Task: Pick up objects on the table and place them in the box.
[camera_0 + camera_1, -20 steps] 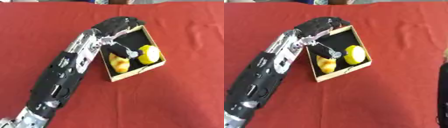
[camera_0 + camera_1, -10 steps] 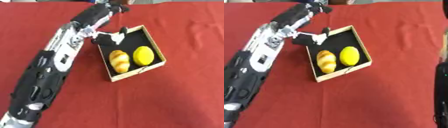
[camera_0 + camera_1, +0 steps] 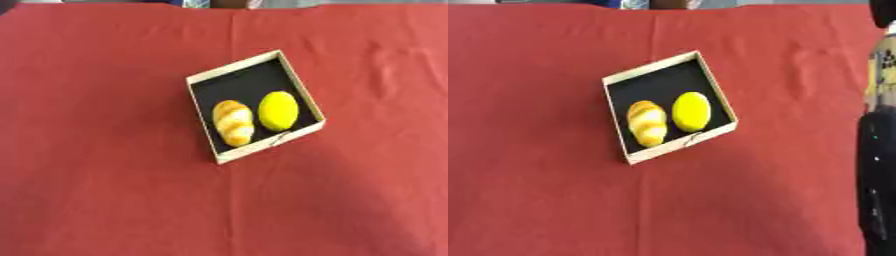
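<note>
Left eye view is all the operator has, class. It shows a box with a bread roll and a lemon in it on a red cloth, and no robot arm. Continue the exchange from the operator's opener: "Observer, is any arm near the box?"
Observer: Yes. In the right eye view the right arm runs up the right edge, black, with a paler section higher up.
Operator: Is it touching the box?
Observer: No. Bare red cloth lies between the arm and the box.
Operator: Is its robot hand open?
Observer: The arm's dark top end sits in the upper right corner, cut by the edge. I cannot tell.
</note>
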Controlling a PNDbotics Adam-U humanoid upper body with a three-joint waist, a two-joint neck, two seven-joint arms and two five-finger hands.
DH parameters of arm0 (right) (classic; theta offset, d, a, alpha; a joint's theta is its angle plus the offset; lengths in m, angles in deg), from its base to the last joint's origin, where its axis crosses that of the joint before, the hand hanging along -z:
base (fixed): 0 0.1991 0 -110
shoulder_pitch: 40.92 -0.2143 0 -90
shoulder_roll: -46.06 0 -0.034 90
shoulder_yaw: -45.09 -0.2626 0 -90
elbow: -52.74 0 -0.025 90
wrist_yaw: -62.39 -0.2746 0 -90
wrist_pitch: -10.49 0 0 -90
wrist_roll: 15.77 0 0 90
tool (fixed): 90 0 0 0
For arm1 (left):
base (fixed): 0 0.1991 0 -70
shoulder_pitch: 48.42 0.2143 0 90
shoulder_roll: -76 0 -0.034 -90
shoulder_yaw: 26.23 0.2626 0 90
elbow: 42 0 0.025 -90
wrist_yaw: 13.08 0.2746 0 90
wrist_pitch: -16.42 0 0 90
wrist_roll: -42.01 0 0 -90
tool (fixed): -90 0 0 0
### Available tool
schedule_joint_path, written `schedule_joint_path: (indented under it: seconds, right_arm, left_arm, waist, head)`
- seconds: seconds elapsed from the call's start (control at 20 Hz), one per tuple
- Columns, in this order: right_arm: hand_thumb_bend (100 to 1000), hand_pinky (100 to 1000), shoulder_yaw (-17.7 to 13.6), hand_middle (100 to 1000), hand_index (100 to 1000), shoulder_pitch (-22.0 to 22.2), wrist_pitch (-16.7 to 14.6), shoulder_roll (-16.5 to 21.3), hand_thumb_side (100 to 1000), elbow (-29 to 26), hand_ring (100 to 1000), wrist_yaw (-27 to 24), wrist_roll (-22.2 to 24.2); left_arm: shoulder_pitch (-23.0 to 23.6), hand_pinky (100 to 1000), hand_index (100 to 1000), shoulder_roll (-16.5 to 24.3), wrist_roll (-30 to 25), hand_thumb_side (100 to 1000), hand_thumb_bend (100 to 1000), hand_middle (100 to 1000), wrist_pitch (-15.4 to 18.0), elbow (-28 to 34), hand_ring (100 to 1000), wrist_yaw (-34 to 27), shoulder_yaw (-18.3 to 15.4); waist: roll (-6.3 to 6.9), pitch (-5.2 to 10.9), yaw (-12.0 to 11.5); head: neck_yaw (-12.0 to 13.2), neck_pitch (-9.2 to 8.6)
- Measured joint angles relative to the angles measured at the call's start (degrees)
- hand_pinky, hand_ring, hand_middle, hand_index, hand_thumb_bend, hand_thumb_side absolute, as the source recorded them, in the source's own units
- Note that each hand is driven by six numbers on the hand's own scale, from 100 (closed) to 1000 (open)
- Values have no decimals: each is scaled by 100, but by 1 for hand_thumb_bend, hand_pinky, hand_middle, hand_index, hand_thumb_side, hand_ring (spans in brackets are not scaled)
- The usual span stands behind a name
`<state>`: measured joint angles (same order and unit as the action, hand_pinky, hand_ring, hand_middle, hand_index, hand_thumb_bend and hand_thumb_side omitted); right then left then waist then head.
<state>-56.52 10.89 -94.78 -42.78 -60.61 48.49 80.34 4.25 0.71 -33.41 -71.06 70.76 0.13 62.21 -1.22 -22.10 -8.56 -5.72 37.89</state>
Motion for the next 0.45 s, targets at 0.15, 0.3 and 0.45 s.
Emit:
schedule_joint_path:
  seconds: [0.15, 0.3, 0.45]
  right_arm:
    - [100, 889, -19, 780, 877, 48, -44, 25, 634, 0, 957, 24, -46]
    - [100, 889, -62, 780, 877, 63, -85, 25, 635, 0, 957, 30, -87]
    - [100, 889, -90, 779, 876, 71, -124, 9, 635, 0, 955, 33, -127]
  left_arm:
    - [333, 805, 902, 79, 591, 507, 100, 740, 501, 64, 797, -250, -299]
    - [525, 809, 883, 5, 948, 489, 100, 760, 1010, 76, 815, -351, -543]
    - [720, 808, 875, -185, 1091, 497, 121, 772, 1466, 83, 820, -409, -729]
  waist:
    - [-97, 0, -15]
    - [-168, -1, -15]
    - [-230, -9, 3]
  head:
    - [15, -18]
    - [62, -24]
    - [114, -61]
